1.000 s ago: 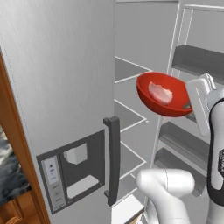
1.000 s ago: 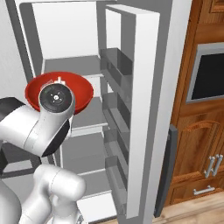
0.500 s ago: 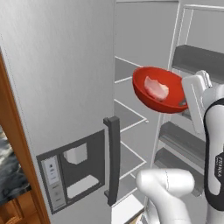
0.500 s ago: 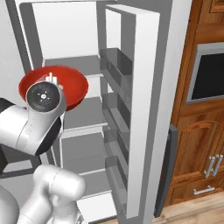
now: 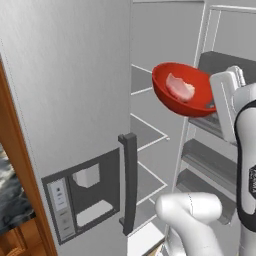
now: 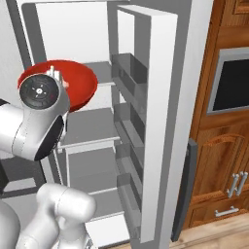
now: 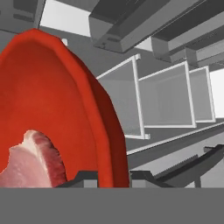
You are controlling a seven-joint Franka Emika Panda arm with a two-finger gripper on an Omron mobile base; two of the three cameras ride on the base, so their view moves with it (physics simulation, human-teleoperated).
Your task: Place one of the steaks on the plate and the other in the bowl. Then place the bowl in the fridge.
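The glossy red bowl [image 5: 172,100] hangs tilted in front of the open fridge [image 5: 75,100], at the height of its upper shelves. A pale pink steak [image 5: 179,87] with white fat lies inside the bowl. My gripper [image 5: 214,104] is shut on the bowl's right rim. In the hand view the gripper [image 7: 111,177] pinches the red rim, with the bowl [image 7: 48,96] and the steak [image 7: 30,162] to its left. From the right base view my hand covers part of the bowl [image 6: 80,85]. The plate is out of view.
The fridge's left door, with its dark handle [image 5: 130,185] and dispenser panel [image 5: 82,200], is closed. The right door [image 6: 160,97] stands open with bins [image 6: 129,73]. Glass shelves [image 6: 90,129] lie behind the bowl. Wooden cabinets [image 6: 214,170] and an oven window [image 6: 231,82] stand to the right.
The bowl, still held, has risen a little and moved left towards the fridge's inside. The steak has stayed in it.
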